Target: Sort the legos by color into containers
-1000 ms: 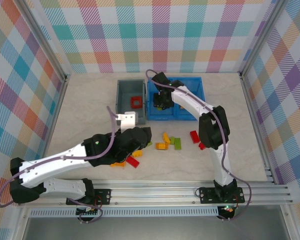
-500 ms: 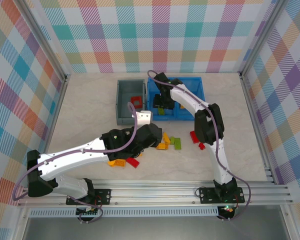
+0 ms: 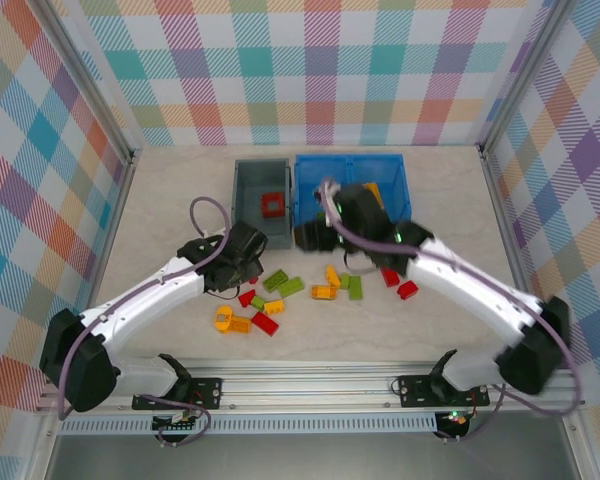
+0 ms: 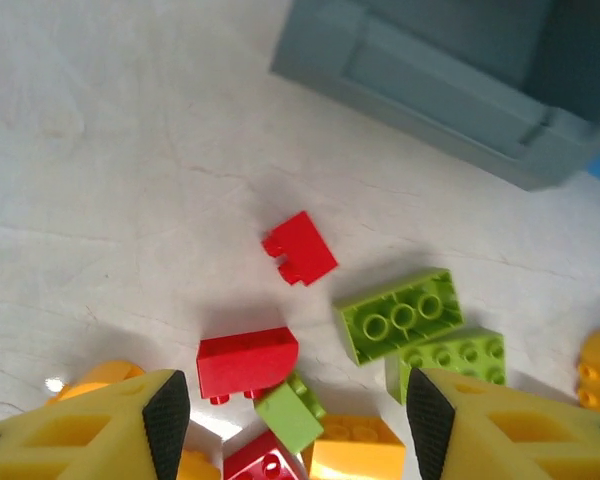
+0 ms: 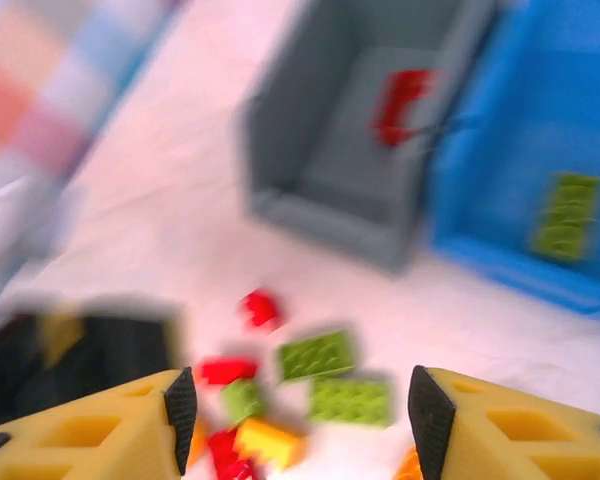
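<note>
Loose legos lie in front of the bins: a small red brick (image 4: pixel 299 248), a rounded red brick (image 4: pixel 246 362), two lime plates (image 4: pixel 400 315) (image 4: pixel 448 358), a small lime brick (image 4: pixel 292 410) and a yellow brick (image 4: pixel 355 445). My left gripper (image 4: pixel 296 420) (image 3: pixel 252 268) hangs open over this cluster, holding nothing. My right gripper (image 5: pixel 300 405) (image 3: pixel 308 237) is open and empty near the bins' front edge; its view is blurred. The grey bin (image 3: pixel 248 215) holds a red frame (image 3: pixel 271 205). A lime plate (image 5: pixel 565 215) lies in the blue bin (image 3: pixel 398 190).
More bricks lie to the right: yellow (image 3: pixel 323 292), orange (image 3: pixel 332 275), lime (image 3: pixel 352 287) and two red ones (image 3: pixel 389 276) (image 3: pixel 408 290). An orange piece (image 3: pixel 225 320) and a red brick (image 3: pixel 265 322) lie nearer the front. The left arm (image 5: pixel 80 340) shows dark in the right wrist view.
The left arm drew back to the left, off the middle of the pile. The right arm rose up from the blue bin.
</note>
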`<action>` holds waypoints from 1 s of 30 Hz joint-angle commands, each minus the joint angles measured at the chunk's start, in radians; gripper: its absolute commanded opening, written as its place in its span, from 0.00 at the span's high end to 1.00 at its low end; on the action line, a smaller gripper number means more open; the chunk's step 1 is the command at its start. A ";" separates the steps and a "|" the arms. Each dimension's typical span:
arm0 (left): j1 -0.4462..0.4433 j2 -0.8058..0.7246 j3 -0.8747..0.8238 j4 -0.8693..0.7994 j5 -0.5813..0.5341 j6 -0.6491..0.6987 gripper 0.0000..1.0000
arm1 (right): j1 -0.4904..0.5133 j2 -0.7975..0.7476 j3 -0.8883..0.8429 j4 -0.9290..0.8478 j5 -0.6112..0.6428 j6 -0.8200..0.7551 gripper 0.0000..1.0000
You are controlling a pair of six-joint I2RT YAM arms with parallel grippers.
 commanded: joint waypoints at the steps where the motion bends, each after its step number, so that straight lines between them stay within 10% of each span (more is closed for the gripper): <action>1: 0.062 0.061 -0.038 0.137 0.119 -0.079 0.39 | 0.121 -0.103 -0.217 0.247 -0.112 -0.101 0.36; 12: 0.117 0.319 -0.016 0.259 0.100 -0.176 0.39 | 0.316 -0.244 -0.346 0.210 -0.041 -0.043 0.34; 20: 0.123 0.388 -0.026 0.311 0.098 -0.177 0.60 | 0.321 -0.251 -0.347 0.188 -0.010 -0.024 0.34; 30: 0.078 0.184 0.005 0.200 0.008 -0.125 0.78 | 0.320 -0.291 -0.346 0.154 0.171 0.025 0.35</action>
